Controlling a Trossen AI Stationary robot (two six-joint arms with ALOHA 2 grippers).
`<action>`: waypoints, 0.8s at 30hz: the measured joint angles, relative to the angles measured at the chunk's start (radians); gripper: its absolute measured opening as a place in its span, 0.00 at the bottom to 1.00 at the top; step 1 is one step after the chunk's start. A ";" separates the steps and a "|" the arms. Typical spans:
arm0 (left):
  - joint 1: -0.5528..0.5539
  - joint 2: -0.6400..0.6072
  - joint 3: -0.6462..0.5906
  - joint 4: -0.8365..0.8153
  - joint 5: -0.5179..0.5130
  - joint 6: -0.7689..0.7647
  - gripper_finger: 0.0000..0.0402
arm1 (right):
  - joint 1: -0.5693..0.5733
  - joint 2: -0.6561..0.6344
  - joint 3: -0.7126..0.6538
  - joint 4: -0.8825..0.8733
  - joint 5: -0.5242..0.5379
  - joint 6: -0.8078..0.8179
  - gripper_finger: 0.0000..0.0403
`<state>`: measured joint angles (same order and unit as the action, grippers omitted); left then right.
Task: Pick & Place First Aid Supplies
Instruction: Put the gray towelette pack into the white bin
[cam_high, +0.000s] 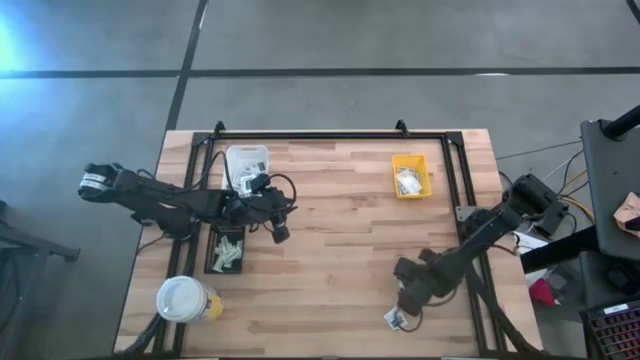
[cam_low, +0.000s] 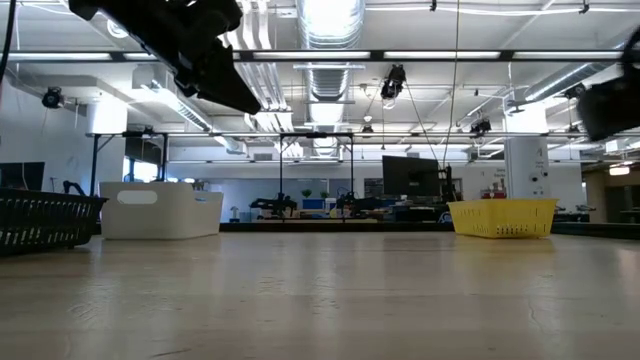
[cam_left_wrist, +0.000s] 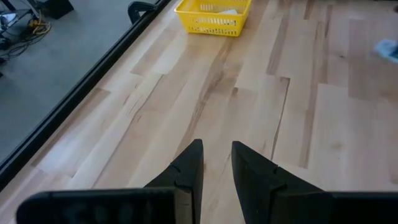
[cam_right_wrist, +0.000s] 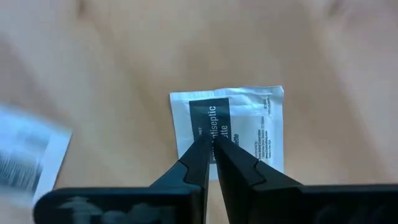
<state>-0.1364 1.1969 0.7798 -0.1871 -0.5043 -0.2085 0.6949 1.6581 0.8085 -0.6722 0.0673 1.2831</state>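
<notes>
Currently the piece in play is a flat white antiseptic packet (cam_right_wrist: 227, 127) with a dark printed patch, at the near right part of the tabletop (cam_high: 340, 250), seen in the high view as a small pale square just below the right gripper. Right wrist view: the fingers (cam_right_wrist: 193, 163) drawn nearly together over the packet's dark patch, tips at its lower edge; whether they pinch it or merely touch it cannot be told. A second packet (cam_right_wrist: 25, 155) lies just beside, blurred. Narrow stance suits a thin sachet that must be nipped at an edge. Judgement: whether the packet is already picked stays open. Likely destination the white tray at the far left, by way of the left gripper; the yellow tray (cam_high: 411, 175) at the far right already holds a few white pieces. Left gripper (cam_high: 280, 228) waits over the tabletop beside the black tray (cam_high: 212, 262) holding other supplies; its fingers (cam_left_wrist: 188, 177) stand a narrow gap apart, nothing between them. White tray (cam_high: 247, 160) and yellow cup (cam_high: 185, 299) on the left side, untouched.
</notes>
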 joint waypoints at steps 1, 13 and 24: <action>0.000 0.000 -0.001 0.000 0.005 0.000 0.19 | -0.018 0.000 0.000 0.001 0.018 -0.024 0.07; 0.000 0.000 -0.001 -0.001 0.016 0.000 0.19 | -0.212 0.006 0.000 0.036 0.150 -0.223 0.07; 0.000 0.035 -0.033 0.017 0.025 -0.031 0.19 | -0.341 0.009 -0.003 0.201 0.206 -0.417 0.07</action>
<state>-0.1364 1.2321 0.7470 -0.1702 -0.4789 -0.2390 0.3537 1.6668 0.8056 -0.4717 0.2730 0.8665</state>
